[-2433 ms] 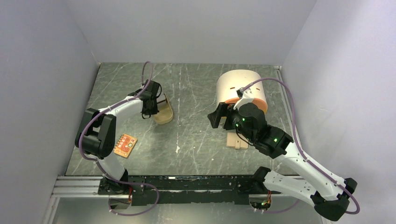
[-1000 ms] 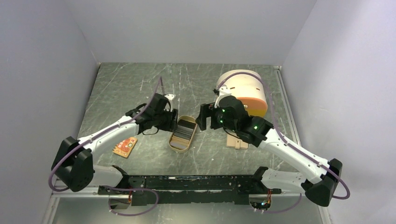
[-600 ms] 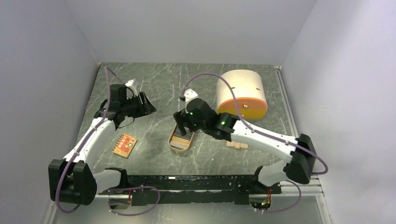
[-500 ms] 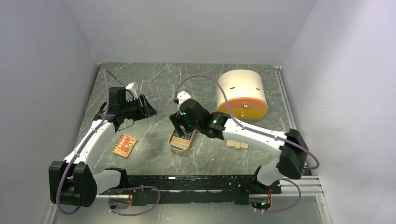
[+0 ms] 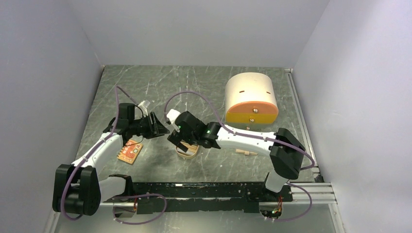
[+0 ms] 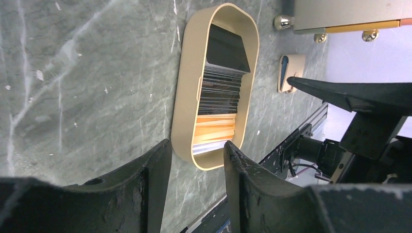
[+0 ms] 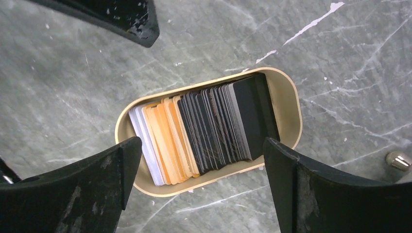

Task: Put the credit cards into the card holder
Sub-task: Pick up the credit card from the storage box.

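Several thin cards (image 7: 204,128) stand on edge in an oval tan tin tray (image 7: 286,104): whitish ones at one end, then orange, then black. The stack also shows in the left wrist view (image 6: 221,92). My right gripper (image 7: 201,162) is open wide and hovers straight over the tray (image 5: 187,151), a finger near each short end. My left gripper (image 6: 197,153) is open and empty, just left of the tray's end (image 6: 187,121). The beige card holder (image 6: 290,73) lies flat to the right, partly hidden by my right arm in the top view (image 5: 246,152).
A large cream rounded box with an orange front (image 5: 251,99) stands at the back right. An orange-red dotted piece (image 5: 129,151) lies near the front left, under my left arm. My two grippers (image 5: 160,129) (image 5: 176,138) are close together.
My left gripper carried the tray to the middle and let go. In the last half second the right gripper slid left over the tray and the left gripper came back toward it.
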Tool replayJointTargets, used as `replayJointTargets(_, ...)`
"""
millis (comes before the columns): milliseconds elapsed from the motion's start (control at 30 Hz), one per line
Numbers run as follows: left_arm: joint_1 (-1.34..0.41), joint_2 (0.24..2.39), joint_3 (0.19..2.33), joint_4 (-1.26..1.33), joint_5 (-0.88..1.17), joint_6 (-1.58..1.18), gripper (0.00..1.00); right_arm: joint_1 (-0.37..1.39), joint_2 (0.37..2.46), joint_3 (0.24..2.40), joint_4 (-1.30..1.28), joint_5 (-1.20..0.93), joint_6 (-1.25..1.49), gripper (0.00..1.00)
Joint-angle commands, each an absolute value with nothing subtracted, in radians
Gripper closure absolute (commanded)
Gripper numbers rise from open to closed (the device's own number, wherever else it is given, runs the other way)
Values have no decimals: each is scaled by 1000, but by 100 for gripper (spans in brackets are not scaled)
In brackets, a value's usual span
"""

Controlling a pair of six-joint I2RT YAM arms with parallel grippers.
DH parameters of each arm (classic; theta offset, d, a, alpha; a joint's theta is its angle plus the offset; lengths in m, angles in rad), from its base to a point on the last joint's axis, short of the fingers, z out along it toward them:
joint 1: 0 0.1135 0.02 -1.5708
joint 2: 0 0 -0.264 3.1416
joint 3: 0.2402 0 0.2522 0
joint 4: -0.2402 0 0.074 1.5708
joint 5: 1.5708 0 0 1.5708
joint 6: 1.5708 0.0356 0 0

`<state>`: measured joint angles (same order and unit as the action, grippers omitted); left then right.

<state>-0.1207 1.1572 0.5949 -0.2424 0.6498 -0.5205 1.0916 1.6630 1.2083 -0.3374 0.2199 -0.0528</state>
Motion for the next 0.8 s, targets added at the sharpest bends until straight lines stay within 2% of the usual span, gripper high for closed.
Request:
replayJointTargets(0,-124,1153,556,-160,726,-562,52,1104,1675,1161,-281,274,-181,0)
replayJointTargets(367,-125,1166,534,-140,730,-571,53,1103,1755,1158,-293,78,-261,0)
replayJointTargets(600,-142,1191,477,-60,730,-610,54,1108,1789,1162,-311,82,-312,0)
replayJointTargets(767,-150,1221,476,-42,730,-606,54,1114,1843,1187,-302,231,-312,0)
